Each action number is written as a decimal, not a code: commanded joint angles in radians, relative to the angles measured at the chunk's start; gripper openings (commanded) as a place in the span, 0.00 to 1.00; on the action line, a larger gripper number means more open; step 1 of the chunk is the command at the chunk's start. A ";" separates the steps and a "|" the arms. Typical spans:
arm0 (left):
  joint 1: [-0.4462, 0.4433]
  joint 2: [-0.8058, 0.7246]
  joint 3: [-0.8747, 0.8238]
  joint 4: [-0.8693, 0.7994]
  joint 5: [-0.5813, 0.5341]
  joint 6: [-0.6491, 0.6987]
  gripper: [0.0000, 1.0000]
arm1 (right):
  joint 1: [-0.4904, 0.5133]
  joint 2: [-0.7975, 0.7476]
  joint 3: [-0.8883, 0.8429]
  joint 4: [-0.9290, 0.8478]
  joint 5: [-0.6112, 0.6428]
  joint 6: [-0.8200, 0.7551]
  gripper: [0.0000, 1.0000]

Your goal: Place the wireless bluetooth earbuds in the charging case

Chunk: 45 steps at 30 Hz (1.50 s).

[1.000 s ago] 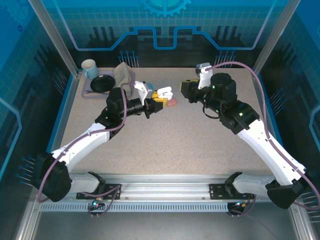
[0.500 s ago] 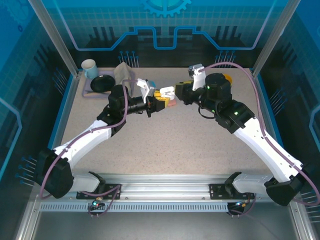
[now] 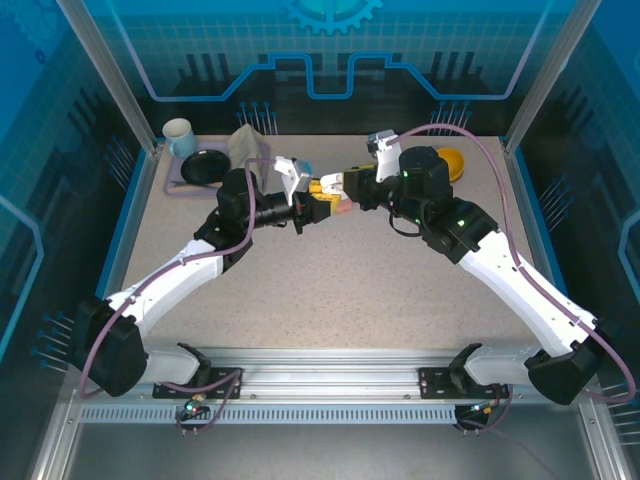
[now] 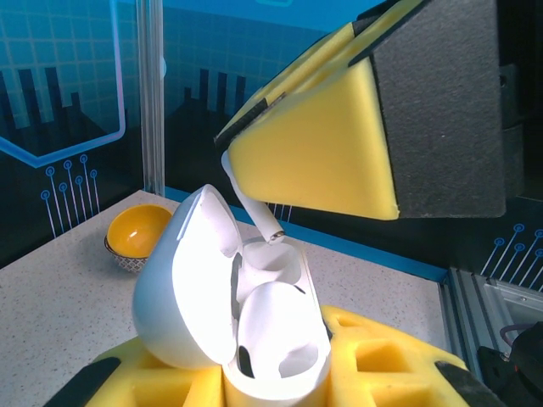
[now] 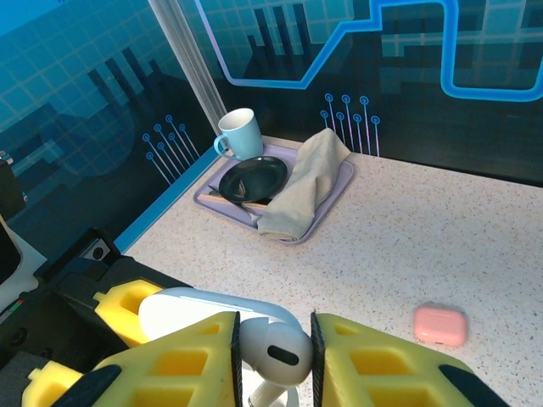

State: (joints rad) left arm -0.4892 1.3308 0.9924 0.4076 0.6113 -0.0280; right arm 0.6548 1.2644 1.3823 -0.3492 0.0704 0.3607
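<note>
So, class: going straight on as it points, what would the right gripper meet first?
Probably the open white pebble-shaped charging case held by the left gripper; the white stemmed earbud in the right gripper hovers just above it.

A lavender tray (image 5: 337, 193) sits at the far left corner of the speckled surface (image 5: 441, 229). On the tray a pale blue mug (image 5: 240, 133) stands upright at the back, its handle to the left. Just in front of it lies a black plate (image 5: 253, 178). A crumpled grey-beige cloth (image 5: 305, 182) is draped beside the plate, spilling over the tray's near rim. A yellow bowl (image 4: 138, 236) stands well apart, toward the far right.
</note>
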 commanded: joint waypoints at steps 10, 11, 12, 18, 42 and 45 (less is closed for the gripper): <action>-0.011 -0.012 0.029 0.013 0.019 -0.006 0.00 | 0.004 0.008 -0.018 0.022 0.020 -0.019 0.25; -0.010 -0.012 0.028 0.015 0.019 -0.004 0.00 | 0.005 0.006 -0.022 0.023 0.021 -0.019 0.25; -0.010 -0.013 0.028 0.013 0.018 -0.004 0.00 | 0.003 0.003 -0.024 0.021 0.024 -0.018 0.25; -0.011 -0.017 0.028 0.007 0.013 0.006 0.00 | -0.010 -0.013 -0.047 0.019 0.028 -0.012 0.24; -0.010 -0.010 0.034 0.003 0.007 0.003 0.00 | 0.110 0.019 -0.008 -0.068 0.071 -0.259 0.24; -0.010 -0.008 0.035 0.001 0.005 0.004 0.00 | 0.144 0.031 0.003 -0.076 0.117 -0.300 0.24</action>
State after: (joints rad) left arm -0.4938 1.3308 0.9924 0.3630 0.6151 -0.0277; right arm 0.7357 1.2732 1.3575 -0.3779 0.2073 0.1314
